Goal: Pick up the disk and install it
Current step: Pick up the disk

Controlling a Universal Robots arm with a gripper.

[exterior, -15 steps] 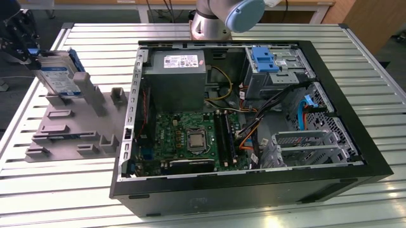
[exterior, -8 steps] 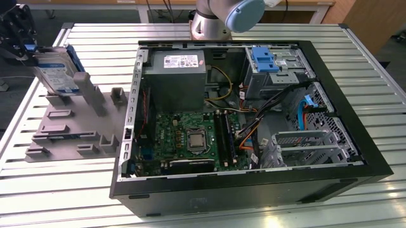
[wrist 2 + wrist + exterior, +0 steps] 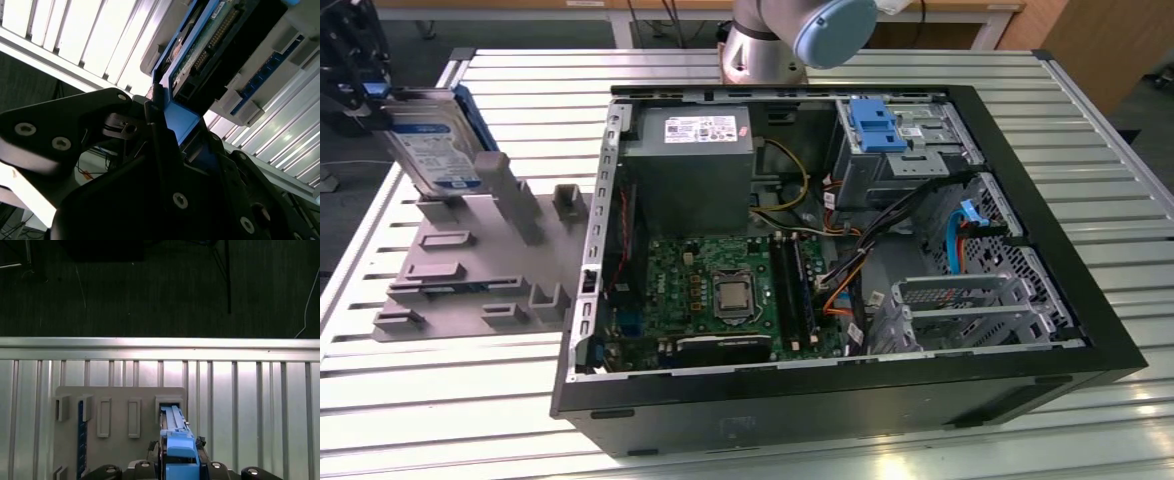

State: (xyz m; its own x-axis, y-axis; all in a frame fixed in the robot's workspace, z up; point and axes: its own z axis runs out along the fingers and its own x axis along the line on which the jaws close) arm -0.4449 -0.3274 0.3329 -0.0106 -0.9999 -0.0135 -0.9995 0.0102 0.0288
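Just one disk (image 3: 430, 140) here. The claw (image 3: 371, 95) is clamped on its blue rail and holds it tilted over the single grey slotted rack (image 3: 467, 270) on the exterior view's left, outside the one open PC case (image 3: 1087, 300). There's one bare blue bracket (image 3: 878, 125) inside the case.
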